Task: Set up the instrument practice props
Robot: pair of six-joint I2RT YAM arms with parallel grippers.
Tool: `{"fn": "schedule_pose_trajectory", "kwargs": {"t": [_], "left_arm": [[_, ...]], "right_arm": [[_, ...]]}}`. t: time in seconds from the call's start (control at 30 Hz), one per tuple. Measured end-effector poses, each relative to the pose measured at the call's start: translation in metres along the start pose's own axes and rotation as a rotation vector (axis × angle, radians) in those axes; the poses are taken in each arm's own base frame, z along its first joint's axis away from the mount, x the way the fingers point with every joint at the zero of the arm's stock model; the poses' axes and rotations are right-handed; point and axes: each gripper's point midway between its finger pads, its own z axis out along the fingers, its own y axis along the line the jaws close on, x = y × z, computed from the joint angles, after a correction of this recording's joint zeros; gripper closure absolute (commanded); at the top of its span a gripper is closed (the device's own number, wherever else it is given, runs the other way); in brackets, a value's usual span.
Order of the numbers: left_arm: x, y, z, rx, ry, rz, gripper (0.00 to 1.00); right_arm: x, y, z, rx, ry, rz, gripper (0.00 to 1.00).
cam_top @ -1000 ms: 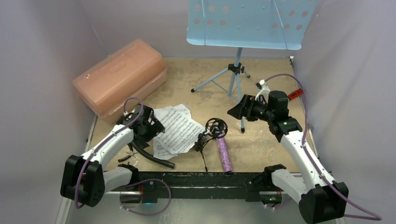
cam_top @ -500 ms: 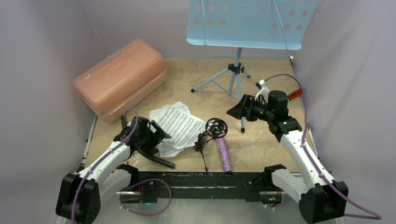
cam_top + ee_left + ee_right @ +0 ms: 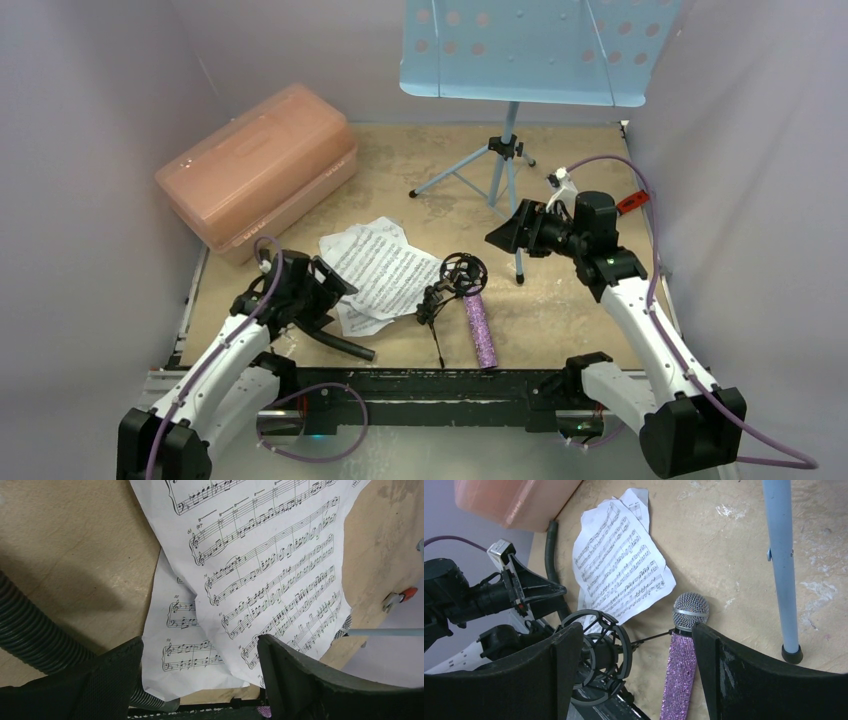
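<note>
The music stand is upright at 12 o'clock, nothing on it. The sheet-music pages, toppled mic stand and purple microphone lie on the surface near 6 o'clock, unplaced. The left gripper beside the pages and the right gripper at 3 o'clock gape wide, empty.

Music stand upright at back; pages, mic stand, purple microphone lie nearer.

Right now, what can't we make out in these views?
- Music stand: desk top cut off by top view's upper edge.
- Lower sheet-music page: left wrist view, mostly covered by the upper page.
- Microphone: handle end cut off by right wrist view's bottom edge.
- Mic stand: base hidden behind a finger of the right gripper, right wrist view.
</note>
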Motion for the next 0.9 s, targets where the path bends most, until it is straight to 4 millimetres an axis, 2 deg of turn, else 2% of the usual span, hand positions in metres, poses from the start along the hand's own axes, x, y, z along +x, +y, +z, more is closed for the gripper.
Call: {"fn": "schedule_pose_trajectory", "kwargs": {"t": [0.3, 0.6, 0.9], "left_arm": [[0.001, 0.0, -0.003, 0.005, 0.001, 0.004, 0.27], [0.034, -0.002, 0.015, 0.142, 0.142, -0.034, 0.3], [0.059, -0.025, 0.026, 0.243, 0.217, -0.056, 0.33]], "right_arm": [[-0.002, 0.002, -0.001, -0.003, -0.004, -0.003, 0.18], [-0.003, 0.005, -0.004, -0.007, -0.011, -0.003, 0.18], [-0.003, 0.005, -0.004, -0.007, -0.011, -0.001, 0.17]]}}
